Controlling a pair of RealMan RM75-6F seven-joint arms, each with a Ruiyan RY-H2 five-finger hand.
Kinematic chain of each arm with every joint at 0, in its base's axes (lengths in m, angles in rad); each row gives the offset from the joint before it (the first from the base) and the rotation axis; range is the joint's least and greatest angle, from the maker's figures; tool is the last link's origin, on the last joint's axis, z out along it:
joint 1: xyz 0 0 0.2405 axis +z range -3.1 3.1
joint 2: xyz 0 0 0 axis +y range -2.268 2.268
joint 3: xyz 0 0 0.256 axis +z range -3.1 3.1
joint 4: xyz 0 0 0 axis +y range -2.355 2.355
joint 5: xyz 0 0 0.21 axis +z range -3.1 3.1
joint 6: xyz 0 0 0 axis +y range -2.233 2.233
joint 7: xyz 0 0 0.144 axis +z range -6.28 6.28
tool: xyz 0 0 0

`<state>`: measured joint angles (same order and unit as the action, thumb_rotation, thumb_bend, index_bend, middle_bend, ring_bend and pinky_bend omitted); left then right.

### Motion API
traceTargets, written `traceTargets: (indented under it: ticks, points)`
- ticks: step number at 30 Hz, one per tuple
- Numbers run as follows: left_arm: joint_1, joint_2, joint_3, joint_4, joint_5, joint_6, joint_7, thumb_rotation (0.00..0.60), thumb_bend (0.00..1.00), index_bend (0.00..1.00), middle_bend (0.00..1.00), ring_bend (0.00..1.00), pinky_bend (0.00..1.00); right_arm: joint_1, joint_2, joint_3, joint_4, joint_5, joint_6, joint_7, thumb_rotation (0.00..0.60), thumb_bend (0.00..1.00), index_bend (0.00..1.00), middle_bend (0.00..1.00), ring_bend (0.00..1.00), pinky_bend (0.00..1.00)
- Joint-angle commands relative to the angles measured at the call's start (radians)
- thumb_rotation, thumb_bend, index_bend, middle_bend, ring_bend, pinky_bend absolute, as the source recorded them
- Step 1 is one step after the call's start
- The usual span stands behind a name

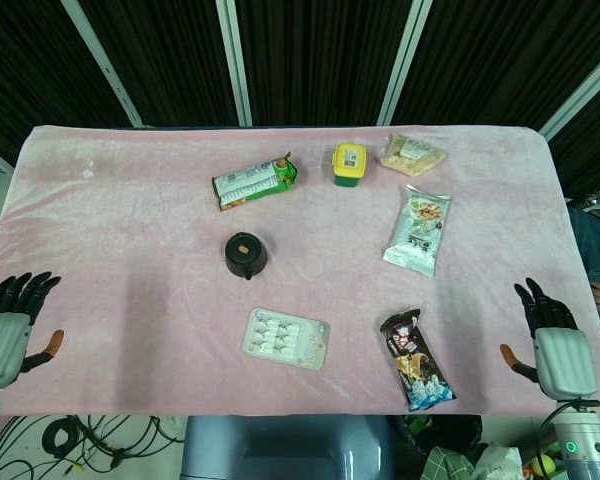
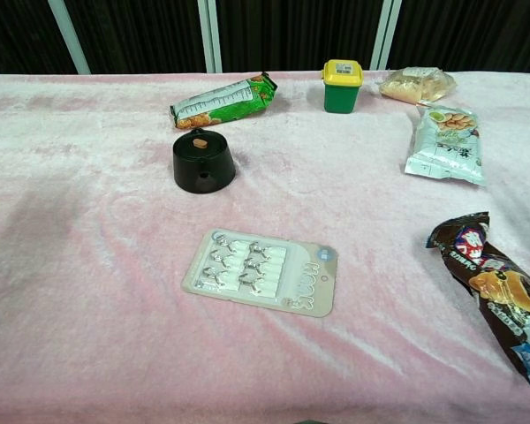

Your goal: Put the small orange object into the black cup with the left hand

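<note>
My left hand [image 1: 2, 335] hangs at the table's near left edge, fingers spread, holding nothing; my right hand [image 1: 558, 350] likewise. The small orange piece [image 2: 199, 142] lies on top of the black cup [image 2: 203, 164] (packet lettering too small to read). Pink cloth [image 2: 97, 247], dark curtains [image 1: 310, 60].

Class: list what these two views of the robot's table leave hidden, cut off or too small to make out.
- Small orange object on top of the black cup: too small in both views to tell its shape.
- Left hand: head view only; the frame edge cuts its arm.
- Right hand: likewise, absent from chest view.
- Print on the blister pack: too small.
</note>
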<state>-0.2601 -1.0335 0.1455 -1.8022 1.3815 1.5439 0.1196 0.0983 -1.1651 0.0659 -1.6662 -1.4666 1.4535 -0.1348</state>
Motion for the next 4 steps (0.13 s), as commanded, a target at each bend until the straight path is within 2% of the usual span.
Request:
traceTargets:
  ticks: [1,4]
  points:
    - [0.022,0.006,-0.019,0.040,0.010,0.006,-0.033,0.600,0.39,0.13,0.06,0.00,0.00,-0.001,-0.008,-0.001,0.004,-0.002,0.003,-0.001,0.600,0.17,0.05,0.02,0.13,0.15]
    - [0.023,0.003,-0.034,0.051,-0.005,-0.009,-0.037,0.600,0.39,0.14,0.06,0.00,0.00,-0.003,-0.008,0.001,-0.006,0.013,-0.005,0.023,0.600,0.17,0.05,0.02,0.13,0.15]
